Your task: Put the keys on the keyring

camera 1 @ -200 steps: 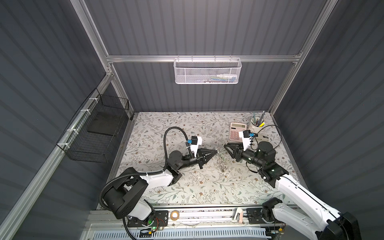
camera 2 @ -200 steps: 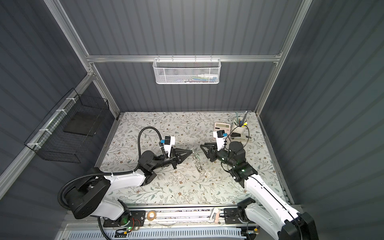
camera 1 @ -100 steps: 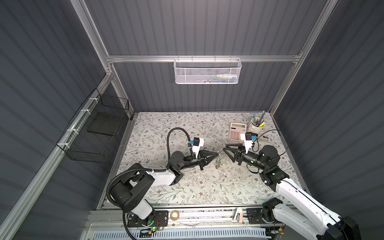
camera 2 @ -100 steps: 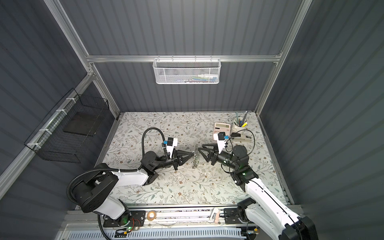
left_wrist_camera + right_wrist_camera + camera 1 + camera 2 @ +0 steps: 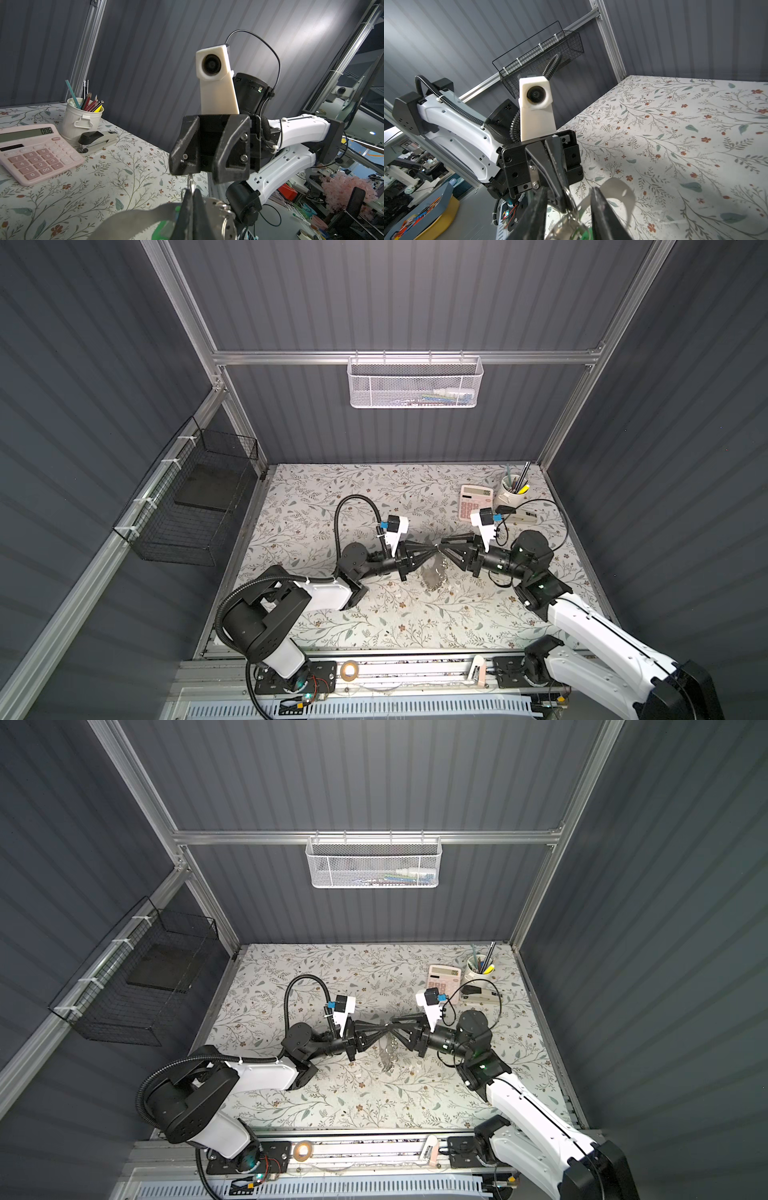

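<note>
Our left hand [image 5: 434,548] is pinched tight on the keyring [image 5: 434,573], which hangs over the surface [image 5: 374,497]. Our right hand [image 5: 443,546] meets it tip to tip, jaws narrowly apart, straddling the ring. The green key [image 5: 165,226] dangles just under the left fingertips, so it's nearer our left.

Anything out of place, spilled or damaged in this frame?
Nothing stands out. The keyring hangs from the shut left gripper, with the right gripper open around it. The calculator, pencil cup and stapler sit neatly in the far right corner; nothing looks spilled or damaged.
</note>
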`<state>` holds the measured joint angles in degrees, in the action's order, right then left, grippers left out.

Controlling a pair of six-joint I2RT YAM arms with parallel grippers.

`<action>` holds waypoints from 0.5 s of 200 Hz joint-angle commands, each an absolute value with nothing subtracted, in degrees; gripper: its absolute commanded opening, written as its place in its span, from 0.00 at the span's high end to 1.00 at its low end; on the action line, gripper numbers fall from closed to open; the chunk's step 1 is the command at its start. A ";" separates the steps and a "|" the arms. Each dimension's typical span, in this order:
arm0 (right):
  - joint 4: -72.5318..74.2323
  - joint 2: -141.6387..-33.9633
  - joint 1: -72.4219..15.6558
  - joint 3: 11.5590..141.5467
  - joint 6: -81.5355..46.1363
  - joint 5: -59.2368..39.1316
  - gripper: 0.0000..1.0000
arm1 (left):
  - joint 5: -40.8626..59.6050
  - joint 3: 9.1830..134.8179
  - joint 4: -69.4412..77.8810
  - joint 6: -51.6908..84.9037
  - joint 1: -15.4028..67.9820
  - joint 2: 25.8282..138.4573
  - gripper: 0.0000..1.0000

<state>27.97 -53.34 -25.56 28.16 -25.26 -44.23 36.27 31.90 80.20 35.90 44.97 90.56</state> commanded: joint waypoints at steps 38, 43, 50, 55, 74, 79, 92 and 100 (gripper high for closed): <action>28.13 -54.32 -26.19 30.06 -24.24 -45.60 0.65 | 36.97 34.29 83.86 36.10 45.18 87.87 1.00; 28.13 -54.39 -26.19 30.19 -24.26 -45.61 0.65 | 36.84 34.30 83.53 35.99 45.16 87.66 1.00; 28.03 -54.53 -26.25 30.27 -24.24 -45.71 0.66 | 36.75 34.13 83.21 35.66 45.18 87.31 1.00; 28.04 -54.58 -26.31 30.25 -24.18 -45.70 0.67 | 36.74 34.14 83.06 35.56 45.16 87.07 1.00; 27.90 -54.65 -26.43 30.32 -24.10 -45.71 0.70 | 36.57 33.89 82.05 34.90 45.17 86.04 1.00; 27.94 -54.66 -26.38 30.32 -24.08 -45.71 0.71 | 36.58 33.86 81.73 34.76 45.18 85.84 1.00; 27.91 -54.67 -26.41 30.35 -24.08 -45.70 0.75 | 36.74 33.83 81.04 34.54 45.17 85.61 1.00; 27.91 -54.67 -26.54 30.34 -24.08 -45.83 0.79 | 36.74 33.71 80.87 34.54 45.16 85.57 1.00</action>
<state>28.21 -54.41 -26.28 29.21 -24.84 -45.52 36.07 32.32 78.76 35.77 44.97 87.83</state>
